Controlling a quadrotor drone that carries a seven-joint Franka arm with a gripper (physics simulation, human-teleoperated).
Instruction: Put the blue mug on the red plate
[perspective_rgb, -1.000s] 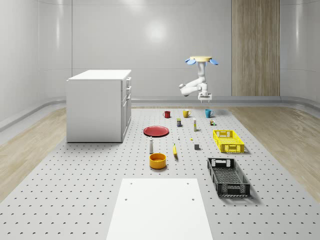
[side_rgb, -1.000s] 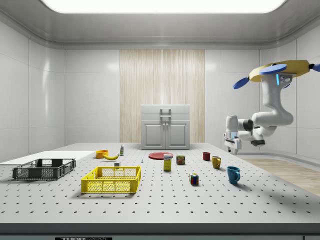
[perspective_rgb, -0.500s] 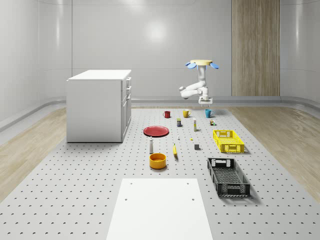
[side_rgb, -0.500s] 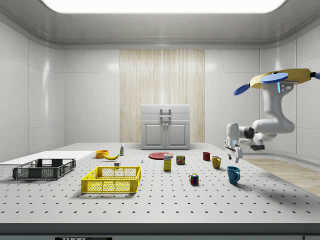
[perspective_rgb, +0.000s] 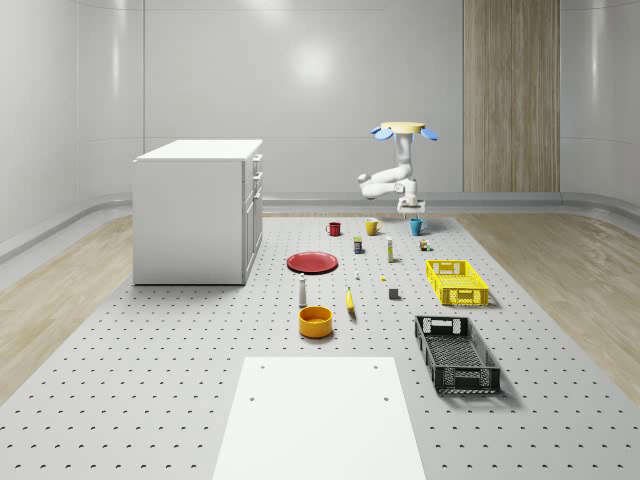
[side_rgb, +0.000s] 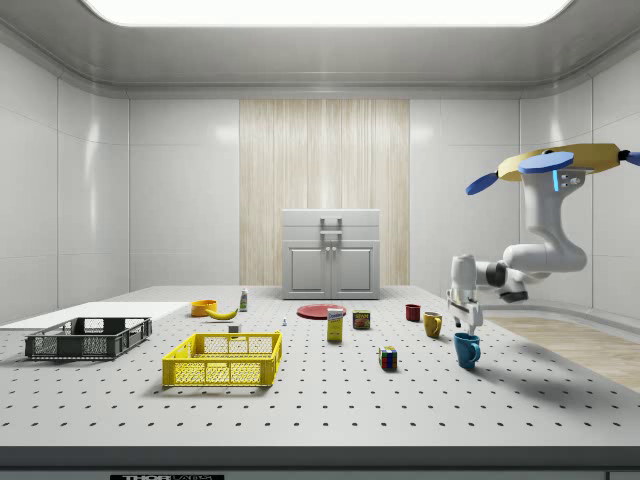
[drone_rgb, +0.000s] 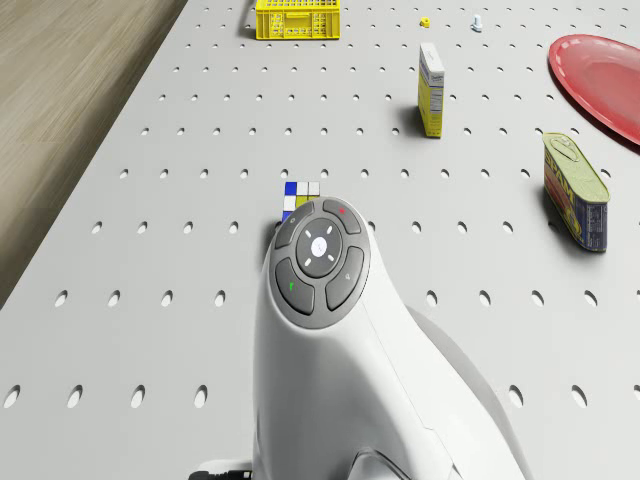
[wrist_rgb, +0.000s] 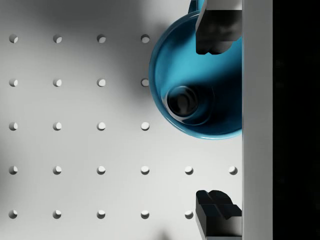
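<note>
Hovering at the far end of the desk (perspective_rgb: 150, 400), the drone (side_rgb: 560, 160) hangs its pincer (side_rgb: 466, 322) spread open just above the upright blue mug (side_rgb: 466, 349), one finger (wrist_rgb: 215, 30) over the mug's rim and the other well clear of it. The yellow mug (side_rgb: 432, 323) and a colored cube (side_rgb: 388, 357) stand near the blue mug. Between it and the red plate (perspective_rgb: 313, 262) stand a tin can (drone_rgb: 576, 190) and a yellow box (drone_rgb: 431, 90), with a red mug (perspective_rgb: 334, 228) off beside them.
</note>
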